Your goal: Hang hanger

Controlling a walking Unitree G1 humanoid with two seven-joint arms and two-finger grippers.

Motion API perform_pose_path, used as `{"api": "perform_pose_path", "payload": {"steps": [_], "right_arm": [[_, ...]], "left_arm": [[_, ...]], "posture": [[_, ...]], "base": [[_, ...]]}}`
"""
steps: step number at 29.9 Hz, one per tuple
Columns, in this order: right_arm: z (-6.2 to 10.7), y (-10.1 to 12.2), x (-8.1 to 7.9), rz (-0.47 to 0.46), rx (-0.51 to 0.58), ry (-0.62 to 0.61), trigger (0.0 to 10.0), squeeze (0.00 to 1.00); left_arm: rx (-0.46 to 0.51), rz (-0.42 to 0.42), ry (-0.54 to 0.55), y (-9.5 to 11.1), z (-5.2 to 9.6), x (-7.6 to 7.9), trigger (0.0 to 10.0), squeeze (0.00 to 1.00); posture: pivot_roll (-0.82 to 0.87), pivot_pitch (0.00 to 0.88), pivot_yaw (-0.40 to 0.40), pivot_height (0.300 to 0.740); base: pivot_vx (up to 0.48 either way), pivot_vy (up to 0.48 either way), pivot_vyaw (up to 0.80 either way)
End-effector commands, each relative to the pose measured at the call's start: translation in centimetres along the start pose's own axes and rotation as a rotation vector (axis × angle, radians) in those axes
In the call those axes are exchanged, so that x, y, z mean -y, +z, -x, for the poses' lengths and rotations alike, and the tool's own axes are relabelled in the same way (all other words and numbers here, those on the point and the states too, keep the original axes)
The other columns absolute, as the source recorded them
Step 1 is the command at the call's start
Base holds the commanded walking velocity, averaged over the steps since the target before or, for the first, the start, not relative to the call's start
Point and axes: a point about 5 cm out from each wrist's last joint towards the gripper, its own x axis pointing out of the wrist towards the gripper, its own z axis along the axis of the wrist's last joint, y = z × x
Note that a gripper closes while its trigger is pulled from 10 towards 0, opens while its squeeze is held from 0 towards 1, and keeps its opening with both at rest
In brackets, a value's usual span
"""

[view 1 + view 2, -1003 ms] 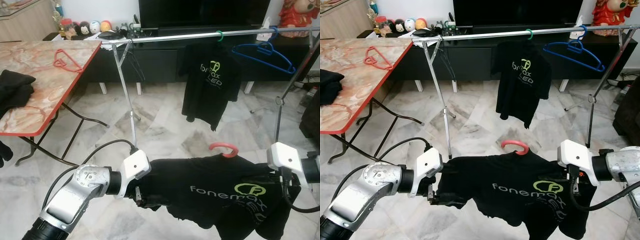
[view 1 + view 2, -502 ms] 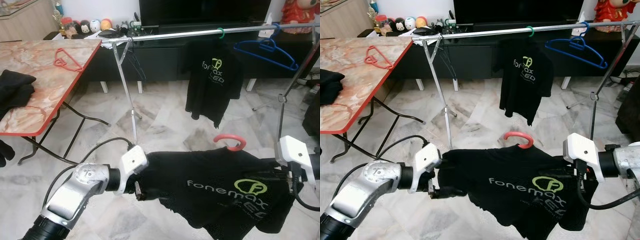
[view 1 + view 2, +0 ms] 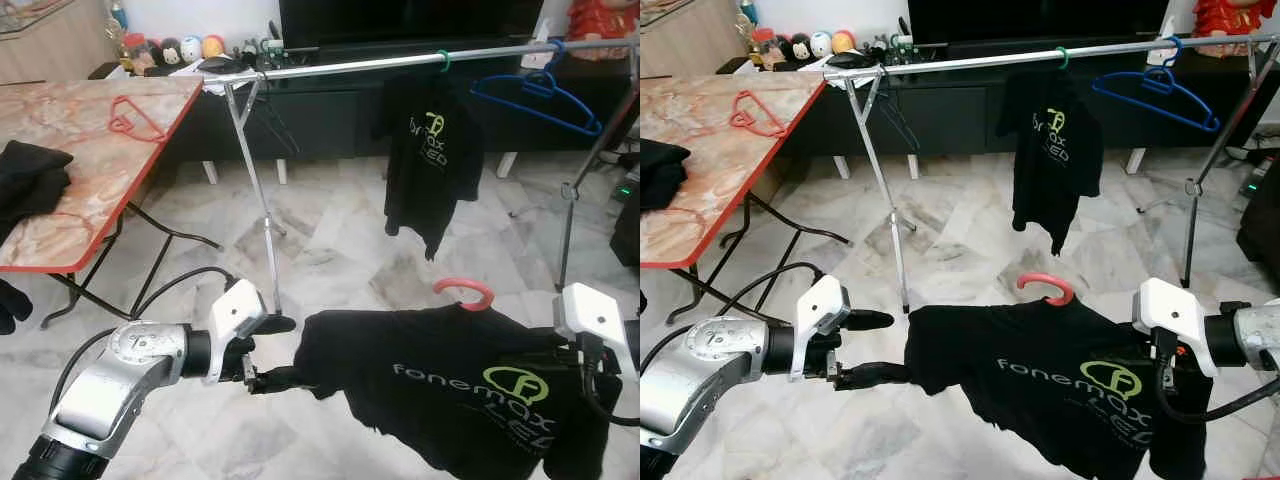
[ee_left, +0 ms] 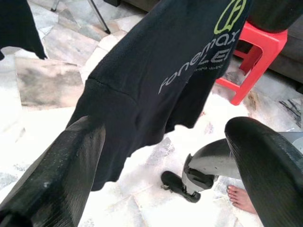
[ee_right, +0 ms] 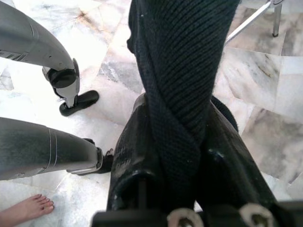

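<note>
L jaws [image 3: 872, 347] now off shirt [image 3: 1060, 375]

Two black T-shirts with green and white print: one [image 3: 470, 380] held low on a red hanger [image 3: 465, 291], one [image 3: 432, 160] hanging from the metal rail [image 3: 1040, 57] on a green hook. Five hangers in all: that red one, the green-hooked one [image 3: 441, 62], a bare blue one and a dark one on the rail, and a red one [image 3: 134, 117] lying on the counter [image 3: 60, 240]. One dark folded garment [image 3: 28, 182] lies on the counter. Two claws: left [image 3: 872, 348], right [image 5: 177, 156].

left hand [image 3: 872, 347]: fingers spread, low, forward | right hand [image 5: 177, 156]: fingers clamped, low
</note>
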Motion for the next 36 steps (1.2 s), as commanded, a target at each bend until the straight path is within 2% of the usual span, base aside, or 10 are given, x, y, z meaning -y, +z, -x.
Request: {"api": "perform_pose_path", "payload": {"steps": [1,15,16,17,21,28,30,34,36], "right_arm": [[0.7,1.6,0.2,0.054,0.042,-0.008,10.0,0.0],[1.0,2.1,-0.5,0.068,0.047,0.042,10.0,0.0],[1.1,2.2,-0.5,0.069,0.054,0.042,10.0,0.0],[1.1,2.3,-0.5,0.069,0.06,0.044,10.0,0.0],[1.1,3.1,-0.5,0.079,0.095,0.055,10.0,0.0],[0.5,2.4,-0.3,0.052,0.11,0.019,10.0,0.0],[-0.4,1.0,0.4,-0.015,0.156,-0.096,10.0,0.0],[-1.4,-0.6,-0.2,-0.059,0.151,-0.103,10.0,0.0],[-2.8,-2.0,-0.2,-0.128,0.165,-0.181,10.0,0.0]], "left_arm": [[-0.007,-0.008,0.012,0.0,0.4,-0.3,10.0,1.0],[-0.061,0.001,0.008,-1.1,0.1,-0.6,10.0,1.0],[-0.068,0.008,-0.004,-1.1,0.1,-0.6,10.0,0.82],[-0.07,0.012,-0.012,-1.2,0.2,-0.6,10.0,0.0],[-0.084,0.005,-0.053,-1.1,0.0,-0.3,10.0,0.0],[-0.038,0.019,-0.005,-0.9,-0.2,-0.6,10.0,0.0],[0.027,0.036,0.057,-0.5,0.2,-0.8,10.0,0.0],[0.042,0.064,0.085,-0.9,0.6,-0.6,10.0,0.0],[0.044,0.095,0.13,-1.8,0.9,-0.4,10.0,0.0]], "posture": [[-0.05,0.068,0.077,0.74],[-0.05,0.074,0.082,0.74],[-0.05,0.073,0.082,0.74],[-0.05,0.073,0.081,0.74],[-0.05,0.071,0.08,0.74],[-0.06,0.057,0.072,0.74],[-0.06,0.049,0.069,0.74],[-0.05,0.044,0.069,0.74],[-0.05,0.035,0.065,0.74]], "base": [[0.0,0.0,0.0],[0.0,0.0,0.0],[0.0,0.0,0.0],[0.0,0.0,0.0],[0.0,0.0,0.0],[0.0,0.0,0.0],[0.0,0.0,0.0],[0.0,0.0,0.0],[0.0,0.0,0.0]]}}
